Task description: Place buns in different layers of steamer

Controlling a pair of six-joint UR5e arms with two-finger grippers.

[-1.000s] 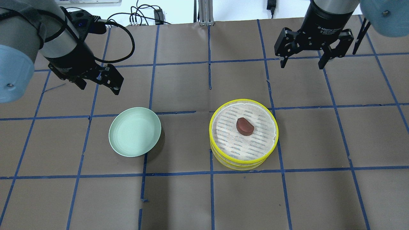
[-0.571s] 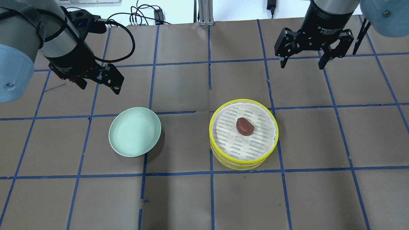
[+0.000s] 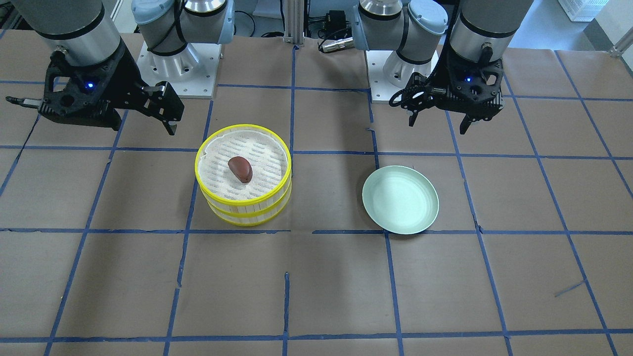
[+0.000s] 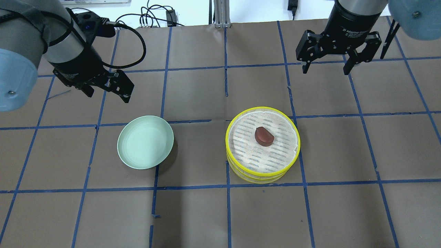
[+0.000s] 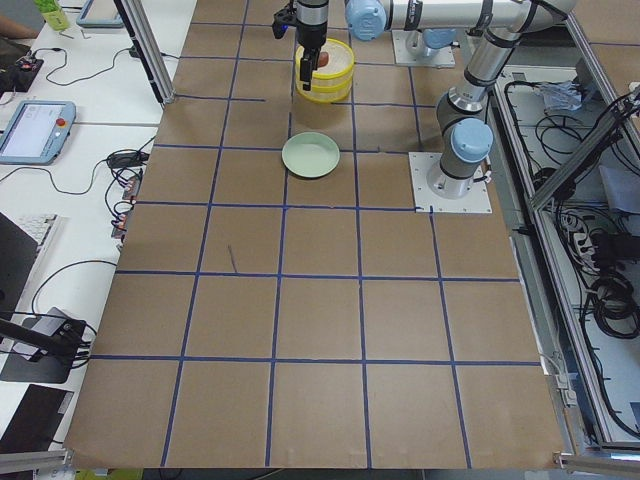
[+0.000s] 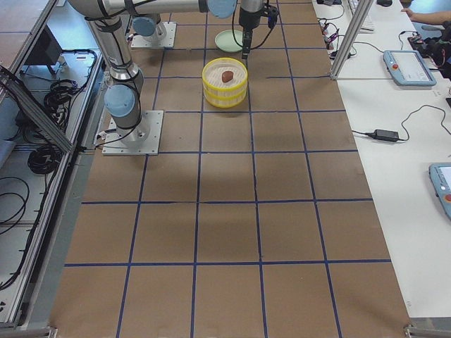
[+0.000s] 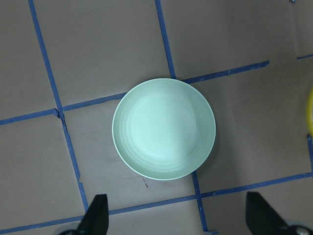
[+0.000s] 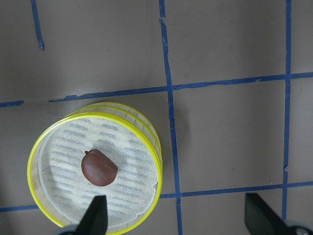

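The steamer [image 4: 248,153] stands right of the table's middle, its two yellow-rimmed tiers stacked. The dark reddish-brown bun [image 4: 264,136] lies on the white liner of the top tier, and also shows in the front view [image 3: 240,169] and the right wrist view [image 8: 99,168]. The white bun shows in no view. My left gripper [image 4: 108,96] is open and empty, raised beyond the green plate. My right gripper [image 4: 325,71] is open and empty, raised beyond and to the right of the steamer. Both grippers are apart from everything.
An empty pale green round plate [image 4: 145,142] sits left of the steamer, directly under the left wrist camera [image 7: 164,128]. The brown table cover carries a grid of blue tape. Cables line the table's far edge, and the arm bases its near edge.
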